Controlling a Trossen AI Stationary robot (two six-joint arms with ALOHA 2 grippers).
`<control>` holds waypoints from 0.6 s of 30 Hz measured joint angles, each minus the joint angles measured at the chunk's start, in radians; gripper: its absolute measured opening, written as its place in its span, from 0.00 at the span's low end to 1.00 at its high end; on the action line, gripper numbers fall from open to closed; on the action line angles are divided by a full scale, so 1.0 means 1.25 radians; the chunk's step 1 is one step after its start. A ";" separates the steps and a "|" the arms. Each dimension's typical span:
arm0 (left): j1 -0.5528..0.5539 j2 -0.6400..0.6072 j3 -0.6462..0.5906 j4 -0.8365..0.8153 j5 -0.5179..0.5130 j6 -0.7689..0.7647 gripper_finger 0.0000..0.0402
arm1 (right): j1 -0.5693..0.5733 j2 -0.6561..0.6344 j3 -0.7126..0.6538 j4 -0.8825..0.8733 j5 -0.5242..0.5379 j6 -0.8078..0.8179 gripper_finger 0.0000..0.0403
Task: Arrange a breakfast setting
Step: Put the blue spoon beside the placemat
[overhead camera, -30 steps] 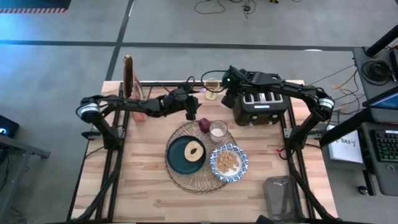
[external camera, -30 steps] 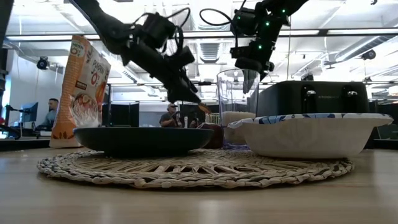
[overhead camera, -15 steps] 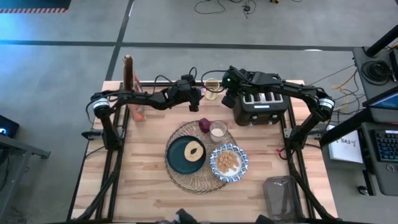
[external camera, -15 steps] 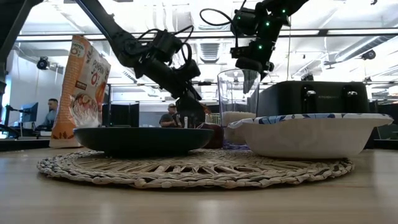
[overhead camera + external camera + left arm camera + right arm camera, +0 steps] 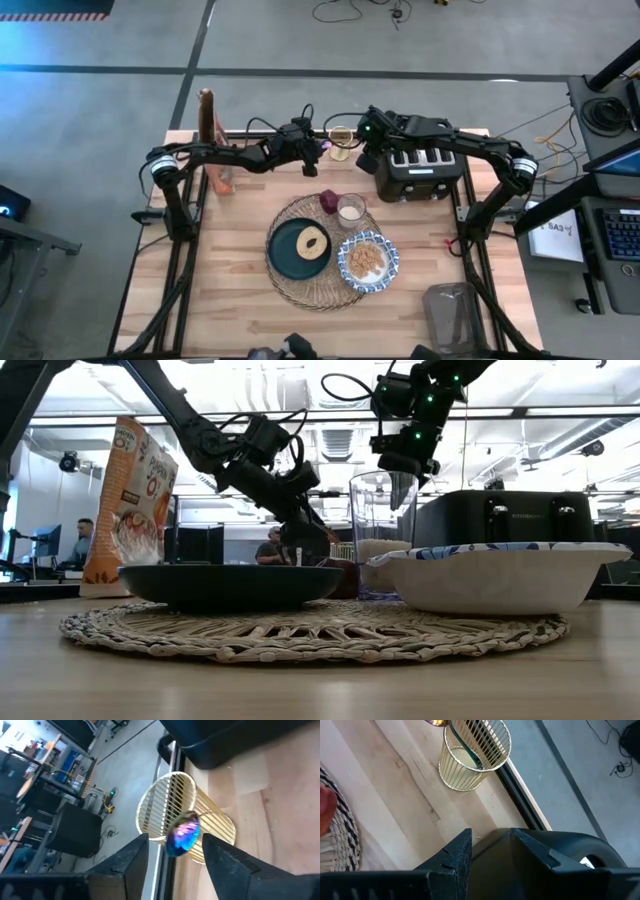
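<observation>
Placemat (image 5: 322,252) at desk (image 5: 240,290) centre carries teal plate (image 5: 295,250) with bread ring (image 5: 311,242), patterned bowl (image 5: 367,261), glass (image 5: 351,209), dark-red fruit (image 5: 328,201). Left tool (image 5: 312,160) near far edge, fingers apart, facing slatted cup (image 5: 175,815) holding iridescent spoon (image 5: 182,834). Right tool (image 5: 364,157) beside toaster (image 5: 420,170), fingers apart.

Plate (image 5: 291,251), bowl (image 5: 367,262), glass (image 5: 350,210) on placemat (image 5: 300,295); toaster (image 5: 418,170) behind.
</observation>
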 joint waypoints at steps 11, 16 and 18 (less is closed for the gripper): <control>0.007 0.003 0.000 0.020 0.019 0.005 0.30 | 0.000 0.000 0.000 0.004 0.000 0.000 0.31; 0.008 0.017 0.000 0.028 0.020 0.009 0.22 | 0.000 0.001 0.000 0.006 0.000 0.000 0.31; 0.008 0.025 0.000 0.038 0.020 0.009 0.19 | 0.000 0.001 0.000 0.006 0.000 0.000 0.31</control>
